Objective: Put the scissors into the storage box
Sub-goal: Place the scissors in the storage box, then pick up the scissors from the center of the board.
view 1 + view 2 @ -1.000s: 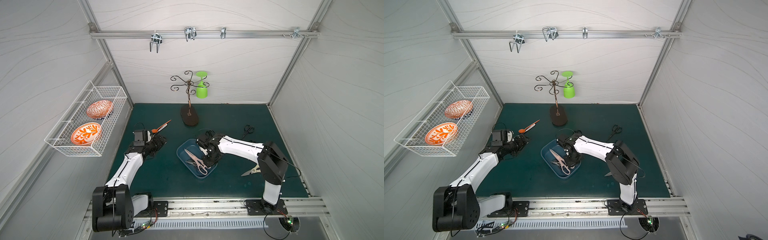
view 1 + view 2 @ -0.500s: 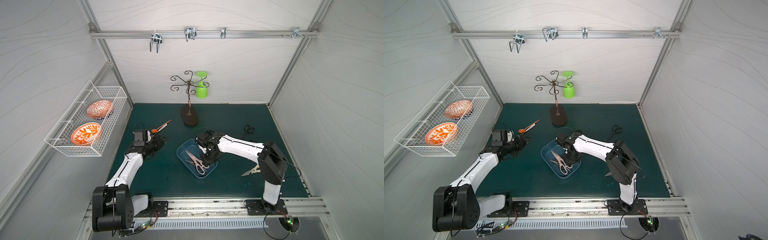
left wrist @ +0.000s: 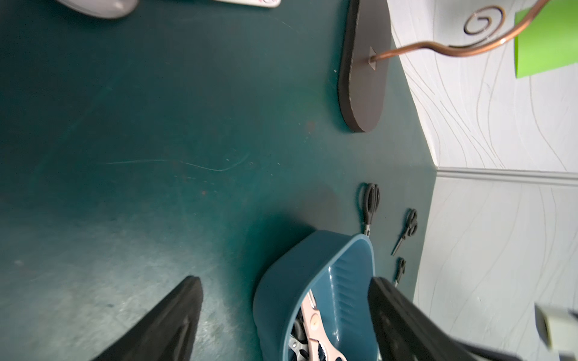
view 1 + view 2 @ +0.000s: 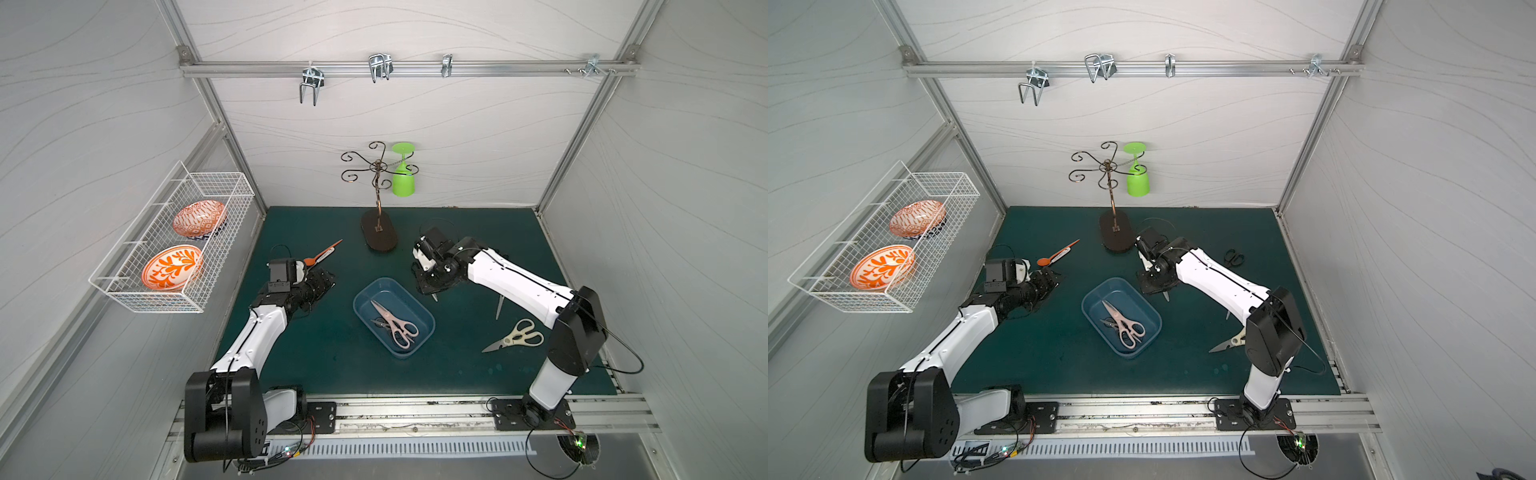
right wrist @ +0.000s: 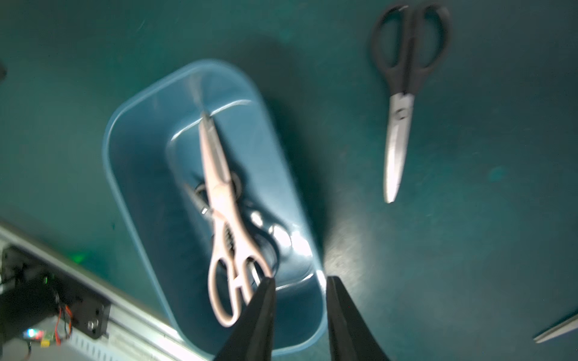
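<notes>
Storage box: shallow blue plastic tub (image 4: 415, 341) with rounded corners, mid-tabletop (image 4: 332, 353).
Contents: pale pink-handled steel scissors (image 4: 392, 324) lie flat over a small black-handled pair (image 4: 378, 323).
Right jaws: slightly parted, empty, just off the box's far corner, with the pink loops near their tips.
Left jaws: wide apart, empty, near the box, not touching.
Outside box: cream-handled scissors (image 4: 517, 336) and larger black-handled scissors (image 5: 403, 78), both on the tabletop.
</notes>
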Action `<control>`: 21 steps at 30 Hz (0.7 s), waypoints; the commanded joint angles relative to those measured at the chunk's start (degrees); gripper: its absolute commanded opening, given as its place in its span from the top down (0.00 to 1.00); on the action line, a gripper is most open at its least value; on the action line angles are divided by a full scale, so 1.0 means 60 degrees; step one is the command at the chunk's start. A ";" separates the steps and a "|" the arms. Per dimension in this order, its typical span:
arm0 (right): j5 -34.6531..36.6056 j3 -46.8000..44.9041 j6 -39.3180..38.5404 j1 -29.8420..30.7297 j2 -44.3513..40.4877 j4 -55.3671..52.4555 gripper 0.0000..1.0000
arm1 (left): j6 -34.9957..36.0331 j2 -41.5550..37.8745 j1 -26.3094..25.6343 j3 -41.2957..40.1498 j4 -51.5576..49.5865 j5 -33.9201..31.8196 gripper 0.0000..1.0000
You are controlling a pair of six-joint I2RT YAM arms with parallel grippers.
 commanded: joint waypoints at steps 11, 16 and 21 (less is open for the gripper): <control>0.0003 0.1376 -0.0422 -0.1396 0.2348 0.1335 0.68 | 0.0291 0.0552 -0.0995 0.0342 0.0340 0.0688 0.13; 0.0203 0.2237 -0.0275 -0.1403 0.3417 0.1547 0.68 | 0.0230 0.0650 -0.0995 0.0363 0.0375 0.0764 0.13; -0.0016 0.3320 -0.0488 -0.1399 0.4466 0.1186 0.68 | 0.0186 0.0645 -0.1004 0.0333 0.0425 0.0783 0.13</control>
